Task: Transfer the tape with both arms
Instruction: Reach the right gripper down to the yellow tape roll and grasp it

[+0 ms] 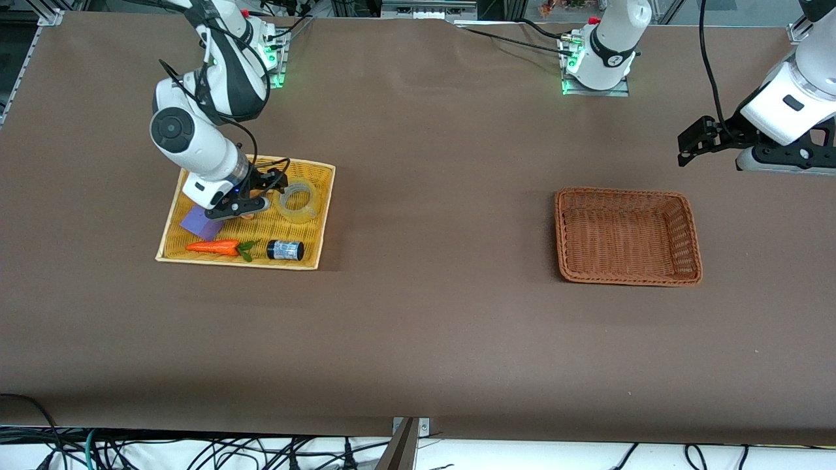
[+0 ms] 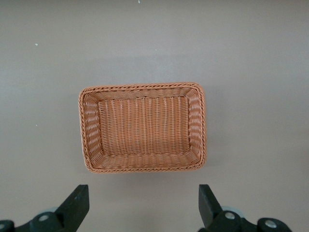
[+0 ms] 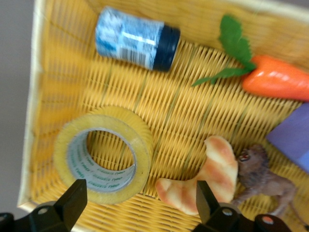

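Observation:
The tape (image 1: 298, 201), a pale-yellow translucent ring, lies flat in the yellow woven tray (image 1: 241, 262). My right gripper (image 1: 248, 203) hangs low over the tray, just beside the tape toward the right arm's end, open and empty. In the right wrist view the tape (image 3: 102, 154) lies partly between the spread fingers (image 3: 72, 198) of the right gripper (image 3: 140, 200). My left gripper (image 1: 692, 142) waits open and empty in the air at the left arm's end. In the left wrist view the left gripper (image 2: 143, 203) holds nothing.
The tray also holds a black-capped jar (image 1: 285, 250), a toy carrot (image 1: 215, 247), a purple block (image 1: 201, 222), a toy croissant (image 3: 207, 179) and a small lion figure (image 3: 263, 176). An empty brown wicker basket (image 1: 627, 281) stands toward the left arm's end; it also shows in the left wrist view (image 2: 143, 87).

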Controlling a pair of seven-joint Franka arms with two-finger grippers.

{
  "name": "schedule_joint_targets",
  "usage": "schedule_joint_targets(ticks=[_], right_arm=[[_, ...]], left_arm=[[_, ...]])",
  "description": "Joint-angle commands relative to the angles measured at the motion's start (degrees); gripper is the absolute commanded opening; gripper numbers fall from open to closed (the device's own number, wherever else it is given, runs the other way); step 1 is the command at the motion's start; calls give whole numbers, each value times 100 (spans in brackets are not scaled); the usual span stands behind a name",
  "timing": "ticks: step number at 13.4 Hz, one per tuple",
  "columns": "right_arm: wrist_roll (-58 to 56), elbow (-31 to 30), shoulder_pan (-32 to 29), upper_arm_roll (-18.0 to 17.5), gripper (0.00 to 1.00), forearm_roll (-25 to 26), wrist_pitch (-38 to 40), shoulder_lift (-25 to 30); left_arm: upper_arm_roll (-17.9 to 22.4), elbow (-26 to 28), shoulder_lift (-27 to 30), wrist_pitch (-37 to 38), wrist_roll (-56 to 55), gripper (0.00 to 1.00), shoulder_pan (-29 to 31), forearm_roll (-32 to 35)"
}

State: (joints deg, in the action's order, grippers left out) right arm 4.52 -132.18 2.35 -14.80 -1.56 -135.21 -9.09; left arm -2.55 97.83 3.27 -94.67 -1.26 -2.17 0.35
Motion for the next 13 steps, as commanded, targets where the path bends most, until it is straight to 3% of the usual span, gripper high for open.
schedule_joint_targets(ticks=[1,5,6,11,12,13], right_arm=[[172,-369,-24,-31,100,41,-574,-189],[198,-414,-15,-31,97,41,-998,-550],[259,-414,-6,-40,87,41,-998,-559],[453,-405,3,-119,11,68,-998,-594],[462,-388,3,-119,0,68,-989,-594],[479,-353,-6,-119,0,68,-963,-542]], left_arm=[[-9,-115,-10,106,39,100,-3,-26],[0,-107,-10,106,39,100,-12,-26],[0,-115,-10,106,39,100,-3,-26],[0,-115,-2,106,39,100,-3,-26],[-9,-115,-2,106,39,100,-3,-26],[0,-115,-2,106,39,100,-3,-26]])
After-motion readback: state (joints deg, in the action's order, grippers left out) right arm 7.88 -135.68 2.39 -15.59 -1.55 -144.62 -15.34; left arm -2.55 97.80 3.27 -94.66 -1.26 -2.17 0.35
